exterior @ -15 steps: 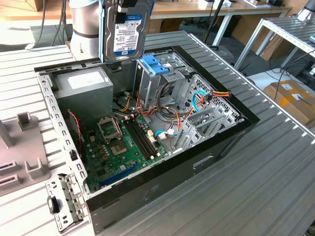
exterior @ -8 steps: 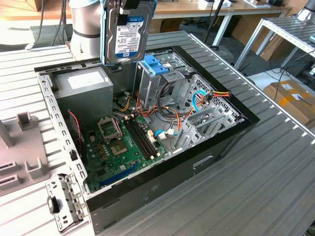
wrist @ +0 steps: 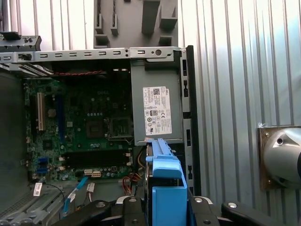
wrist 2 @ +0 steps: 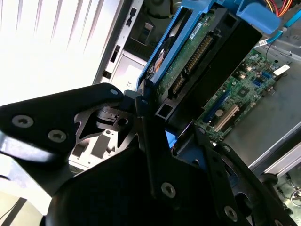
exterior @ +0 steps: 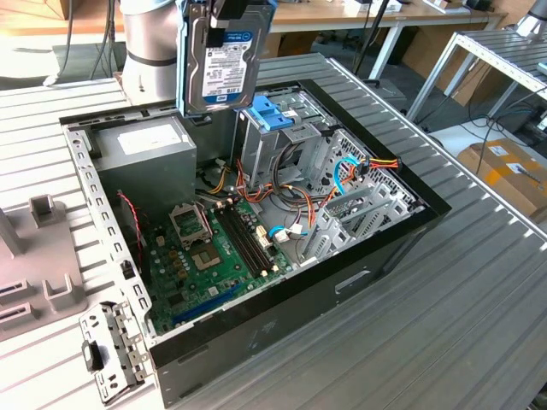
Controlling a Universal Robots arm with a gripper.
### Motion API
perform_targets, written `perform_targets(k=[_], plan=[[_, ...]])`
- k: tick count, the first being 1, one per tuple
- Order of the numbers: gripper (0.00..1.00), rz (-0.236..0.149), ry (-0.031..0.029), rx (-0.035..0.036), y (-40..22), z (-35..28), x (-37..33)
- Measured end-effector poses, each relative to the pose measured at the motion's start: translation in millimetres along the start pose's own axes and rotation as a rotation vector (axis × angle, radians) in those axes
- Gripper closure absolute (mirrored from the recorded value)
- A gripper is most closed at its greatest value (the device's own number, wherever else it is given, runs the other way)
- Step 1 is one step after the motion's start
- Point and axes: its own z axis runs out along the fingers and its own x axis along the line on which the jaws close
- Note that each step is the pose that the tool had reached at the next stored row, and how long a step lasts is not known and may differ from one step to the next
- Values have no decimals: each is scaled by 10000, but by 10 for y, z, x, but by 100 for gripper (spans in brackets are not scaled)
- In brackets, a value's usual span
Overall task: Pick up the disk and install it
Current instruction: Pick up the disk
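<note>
The black gripper (wrist 2: pixel 162 115) is clenched on the disk (exterior: pixel 224 55) — a flat dark metal drive with a white-and-blue label in a light blue plastic carrier. It hangs upright above the open black computer case (exterior: pixel 376 256), near the grey metal drive cage (exterior: pixel 295 141). It wants squaring to that bay, clear of the orange cables (exterior: pixel 312 201). The second wrist view shows its green circuit side — the exterior view, the label.

The disk (exterior: pixel 224 60) hangs upright above the open computer case (exterior: pixel 282 329).
</note>
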Motion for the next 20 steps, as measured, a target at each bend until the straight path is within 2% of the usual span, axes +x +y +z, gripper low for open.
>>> perform_targets(k=[20], plan=[[64, 0, 0, 0, -8, -4, 112]])
